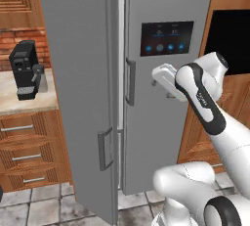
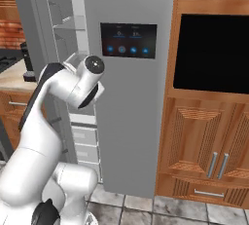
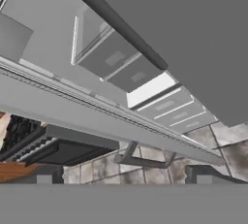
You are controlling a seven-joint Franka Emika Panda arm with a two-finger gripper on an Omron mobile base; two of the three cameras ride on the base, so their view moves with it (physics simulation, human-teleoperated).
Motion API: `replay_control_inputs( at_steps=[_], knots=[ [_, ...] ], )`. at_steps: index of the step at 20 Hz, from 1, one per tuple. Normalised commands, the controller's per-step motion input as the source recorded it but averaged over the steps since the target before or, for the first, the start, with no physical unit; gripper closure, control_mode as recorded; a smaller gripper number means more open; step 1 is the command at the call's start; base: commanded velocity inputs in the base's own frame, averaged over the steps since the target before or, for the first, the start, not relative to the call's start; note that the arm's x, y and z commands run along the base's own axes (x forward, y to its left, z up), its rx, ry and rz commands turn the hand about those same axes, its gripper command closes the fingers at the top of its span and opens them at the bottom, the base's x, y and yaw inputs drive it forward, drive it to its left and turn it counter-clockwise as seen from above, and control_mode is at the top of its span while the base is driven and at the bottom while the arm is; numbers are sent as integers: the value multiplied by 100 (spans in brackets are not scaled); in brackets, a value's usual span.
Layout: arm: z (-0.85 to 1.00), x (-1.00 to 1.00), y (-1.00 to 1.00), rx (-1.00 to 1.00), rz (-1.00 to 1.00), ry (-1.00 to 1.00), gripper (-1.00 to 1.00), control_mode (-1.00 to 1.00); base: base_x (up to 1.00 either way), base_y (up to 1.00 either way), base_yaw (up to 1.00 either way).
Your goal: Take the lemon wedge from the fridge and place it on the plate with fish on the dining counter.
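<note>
Fridge [image 1: 166, 5] left door ajar, pale drawers [image 3: 167, 104] inside, gripper [image 3: 123, 177] spread wide, grasping nothing

A marbled worktop [image 1: 27, 103] over wooden drawers stands well off to the left of the open jaws, with a black coffee machine [image 1: 25, 69] upright on it. Below the jaws lies a grey-brown tiled floor [image 1: 44, 209], on which the fridge [image 1: 156, 122] stands.
</note>
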Motion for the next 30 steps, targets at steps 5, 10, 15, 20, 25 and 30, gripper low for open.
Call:
replay_control_inputs(
  at_steps=[5,10,15,20,25,30],
  knots=[
    [-5,29,55,0,0,0,-100,-100,0,0,0],
    [-10,25,6,19,6,0,-100,-100,0,0,0],
    [-1,22,8,21,6,0,-100,-100,0,0,0],
    [-8,69,42,2,0,0,-100,-100,0,0,0],
    [-5,54,39,1,0,0,-100,-100,0,0,0],
    [0,27,23,1,0,0,-100,-100,0,0,0]
  ],
)
